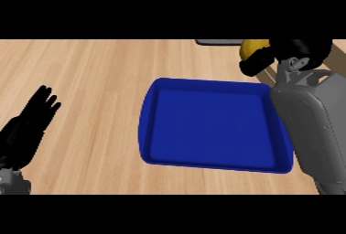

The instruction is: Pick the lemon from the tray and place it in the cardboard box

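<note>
We've got our black right hand (297, 49) with fingers curled round the yellow lemon (252, 45) beyond the blue rectangular tray (147, 124), black left hand (28, 127) resting, fingers straight

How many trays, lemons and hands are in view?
Trays: 1, the blue tray
Lemons: 1, the lemon, held in the right hand
Hands: 2, the right hand and the open left hand
Total: 4

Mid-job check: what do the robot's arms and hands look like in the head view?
Both hands are black, with slim fingers and a thumb: left hand at the left edge, right hand at top right. The right forearm is a bulky, smooth grey shell narrowing to a jointed wrist; only a grey bit of the left forearm shows. No cables or markings visible.
</note>
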